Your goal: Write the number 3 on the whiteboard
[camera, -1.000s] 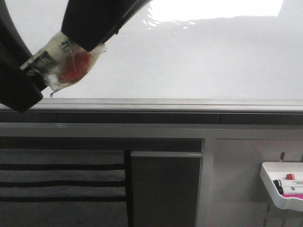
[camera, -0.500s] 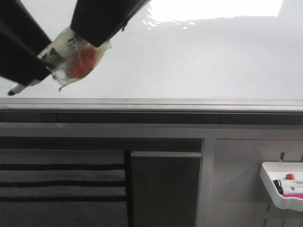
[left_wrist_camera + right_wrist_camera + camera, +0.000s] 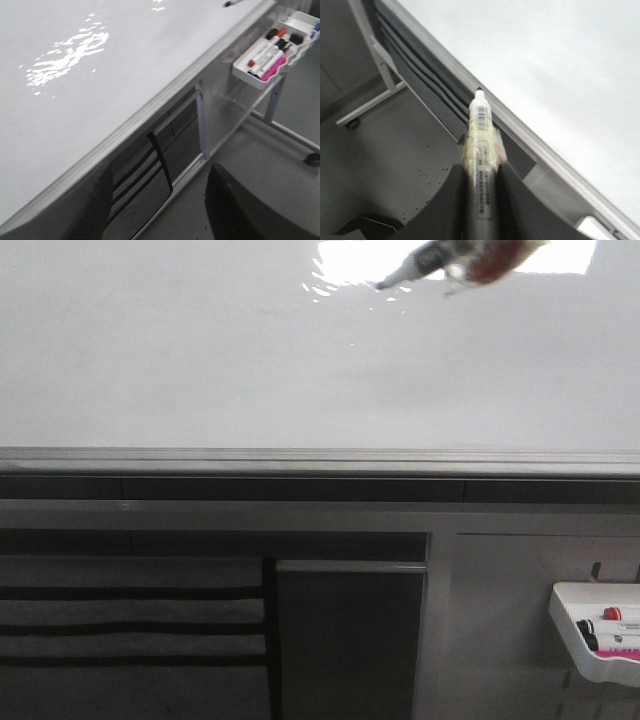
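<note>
Nearest, below the whiteboard's grey edge strip, a small white tray of markers is seen hung at the right. Above the strip, the glossy board surface is seen unmarked; no number 3 can be made out. Farthest, against the glare, a marker wrapped in tape is pinched by the right pincer. Whether the left pincer is spread cannot be told.

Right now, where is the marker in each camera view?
Front view: marker at the top, right of centre, over the whiteboard.
Left wrist view: only its tip, at the top edge.
Right wrist view: centre, held in the right gripper.
Shared landmark: the whiteboard's grey edge strip.
</note>
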`<control>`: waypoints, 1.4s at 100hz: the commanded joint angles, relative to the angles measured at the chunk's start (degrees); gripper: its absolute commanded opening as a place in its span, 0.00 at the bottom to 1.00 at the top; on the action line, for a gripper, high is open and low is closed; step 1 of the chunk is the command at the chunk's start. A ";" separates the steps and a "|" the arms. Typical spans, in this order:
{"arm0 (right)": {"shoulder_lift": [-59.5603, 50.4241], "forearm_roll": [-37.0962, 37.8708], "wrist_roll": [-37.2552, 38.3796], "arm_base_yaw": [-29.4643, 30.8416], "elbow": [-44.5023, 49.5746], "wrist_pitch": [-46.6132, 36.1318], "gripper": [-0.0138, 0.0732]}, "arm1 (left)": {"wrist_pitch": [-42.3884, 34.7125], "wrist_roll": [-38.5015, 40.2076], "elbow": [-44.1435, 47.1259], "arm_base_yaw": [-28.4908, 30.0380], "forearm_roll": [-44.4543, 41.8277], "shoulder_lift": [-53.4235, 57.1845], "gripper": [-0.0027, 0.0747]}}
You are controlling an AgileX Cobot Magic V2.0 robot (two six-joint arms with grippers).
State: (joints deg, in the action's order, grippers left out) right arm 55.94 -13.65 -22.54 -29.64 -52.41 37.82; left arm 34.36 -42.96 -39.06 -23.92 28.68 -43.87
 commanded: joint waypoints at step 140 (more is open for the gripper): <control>28.45 1.45 3.16 8.37 -26.79 7.11 0.20 | -3.56 1.60 -0.36 3.45 3.08 0.37 0.53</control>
State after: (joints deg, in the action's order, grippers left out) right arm 86.43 -13.28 -19.15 -21.43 -80.35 46.99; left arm 33.52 -41.92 -37.83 -20.69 29.97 -43.86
